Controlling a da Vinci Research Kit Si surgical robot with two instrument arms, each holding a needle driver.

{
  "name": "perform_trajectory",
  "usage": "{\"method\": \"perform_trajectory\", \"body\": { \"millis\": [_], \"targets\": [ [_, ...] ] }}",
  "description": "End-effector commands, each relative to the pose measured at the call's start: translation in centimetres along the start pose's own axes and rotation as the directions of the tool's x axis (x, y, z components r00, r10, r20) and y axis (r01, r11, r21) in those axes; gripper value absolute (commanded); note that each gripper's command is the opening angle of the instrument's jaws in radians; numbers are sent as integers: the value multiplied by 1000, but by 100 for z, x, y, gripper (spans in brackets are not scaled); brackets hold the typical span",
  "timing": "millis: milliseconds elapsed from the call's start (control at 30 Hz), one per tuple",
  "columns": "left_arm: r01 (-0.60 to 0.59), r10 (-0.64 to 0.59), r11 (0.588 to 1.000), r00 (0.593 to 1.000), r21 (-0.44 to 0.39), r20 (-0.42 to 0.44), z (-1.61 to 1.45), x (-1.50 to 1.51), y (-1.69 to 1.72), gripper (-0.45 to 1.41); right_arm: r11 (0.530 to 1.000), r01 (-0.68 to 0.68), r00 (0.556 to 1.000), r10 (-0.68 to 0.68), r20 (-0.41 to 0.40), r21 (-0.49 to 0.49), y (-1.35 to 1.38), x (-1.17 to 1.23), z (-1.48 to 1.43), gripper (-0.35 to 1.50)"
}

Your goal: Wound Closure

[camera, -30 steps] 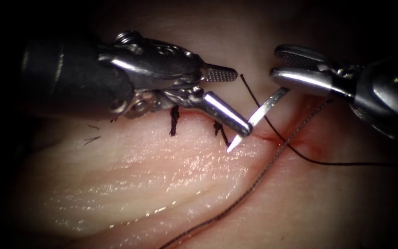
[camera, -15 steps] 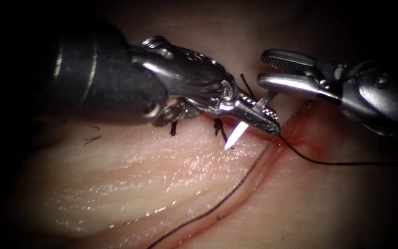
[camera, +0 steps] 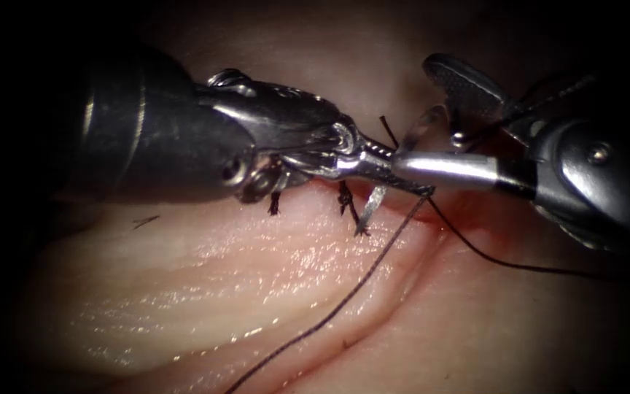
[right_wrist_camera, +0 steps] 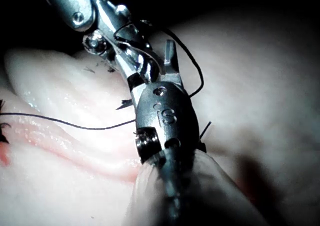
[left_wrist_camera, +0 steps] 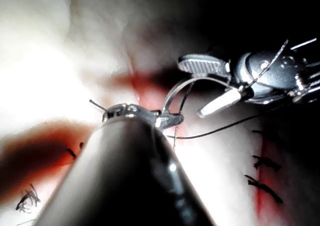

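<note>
- Where the cut [camera: 402, 255] runs across the tissue [camera: 205, 277] in the endoscope view, the left tool [camera: 395, 176] reaches in from the left with its jaws clamped on the needle [camera: 373, 208] near mid-curve, over the right part of the cut.
- The needle's point end hangs below those jaws on the cut's lower side, close over the tissue beside a dark stitch [camera: 345, 201]; whether the tip touches the surface I cannot tell.
- The needle's back half rises above the jaws toward the right tool [camera: 432, 128], whose jaws stand wide apart, holding nothing: the lower one lies level against the left tool's tip, the upper one tilts up and away.
- Thread [camera: 329, 314] trails from the tool tips down and left, away from the cut, and a second strand runs right across the tissue toward the frame edge.
- The left wrist view adds the needle [left_wrist_camera: 175, 93] as an arc lifting clear of the tissue from the left tool [left_wrist_camera: 167, 120] to between the right tool's [left_wrist_camera: 210, 85] spread jaws.
- The right wrist view gives the right tool [right_wrist_camera: 162, 60] from behind, crowded against the left tool [right_wrist_camera: 112, 38], with thread [right_wrist_camera: 70, 123] lying over the tissue.
- Open tissue lies below and left of the tools; the tips themselves are tight together.
</note>
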Motion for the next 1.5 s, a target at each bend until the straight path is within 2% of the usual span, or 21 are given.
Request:
{"method": "perform_trajectory", "body": {
  "millis": [33, 200, 267, 533, 633, 667, 700, 733, 867, 967, 1000, 1033, 1067, 1167, 1233, 1267, 1333, 1367, 1400, 1433, 1500],
  "targets": [
    [-7, 7, 1000, 1000, 2, -13, 7, 1, -2, -45, 1000, -3, 1000, 3, -13, -15, 3, -1, 7, 98],
    [-12, 12, 1000, 999, 6, -44, 6, -3, 2, -45, 999, 13, 1000, -14, -7, -52, 3, 3, 4, 88],
    [-14, 14, 1000, 999, 10, -44, 6, -7, 3, -45, 993, 92, 996, -91, 5, -71, 1, 10, 3, 81],
    [-14, 15, 1000, 999, 12, -45, 7, -8, 3, -45, 974, 210, 978, -208, 26, -91, -3, 13, 5, 88],
    [-14, 15, 1000, 999, 10, -44, 7, -8, 4, -45, 965, 245, 970, -244, 25, -94, -4, 12, 5, 83],
    [-14, 15, 1000, 999, 7, -43, 6, -9, 4, -45, 961, 263, 965, -262, 27, -90, -4, 12, 3, 39],
    [-14, 15, 1000, 999, 7, -43, 6, -9, 5, -45, 961, 266, 964, -264, 32, -78, -5, 11, 1, -27],
    [-14, 15, 1000, 999, 7, -43, 6, -9, 5, -45, 961, 269, 963, -267, 40, -65, -6, 11, 0, -35],
    [-14, 14, 1000, 999, -3, -38, 7, -10, 7, -45, 960, 272, 962, -268, 59, -70, -8, 10, -1, -35],
    [-10, 10, 1000, 999, -2, -39, 7, -9, 12, -45, 936, 344, 938, -340, 64, -67, -5, 10, -8, -35],
    [-16, 17, 1000, 998, 26, -52, 7, -7, 15, 41, 933, 354, 934, -350, 65, -63, -2, 8, -14, -35],
    [-51, 55, 997, 996, 66, -67, 6, -5, 16, 91, 931, 359, 933, -355, 64, -60, 2, 7, -18, -35],
    [-110, 121, 985, 989, 135, -80, 4, -6, 18, 120, 930, 366, 930, -363, 62, -45, 6, 3, -25, -35],
    [-208, 216, 946, 976, 248, -7, -2, -19, 26, 128, 920, 390, 920, -388, 60, -35, 12, -10, -35, -35],
    [-287, 272, 885, 958, 367, 93, -1, -36, 30, 125, 907, 420, 907, -417, 60, -34, 14, -21, -37, -35],
    [-312, 284, 865, 950, 394, 130, 2, -42, 31, 125, 900, 435, 899, -432, 63, -32, 15, -26, -37, -35],
    [-402, 318, 790, 914, 462, 251, 15, -65, 28, 111, 894, 446, 894, -444, 55, -37, 14, -40, -34, -35],
    [-442, 339, 759, 895, 479, 289, 24, -77, 24, 86, 888, 457, 889, -455, 50, -43, 13, -47, -32, -35],
    [-472, 366, 748, 880, 467, 303, 29, -84, 21, 37, 887, 460, 888, -458, 49, -49, 13, -50, -31, -35],
    [-517, 407, 734, 854, 440, 324, 33, -89, 18, 10, 886, 461, 887, -459, 44, -53, 14, -52, -30, -35],
    [-539, 434, 741, 840, 400, 327, 46, -97, 5, -5, 874, 481, 877, -480, 33, -68, 15, -54, -31, -35]
  ]
}}
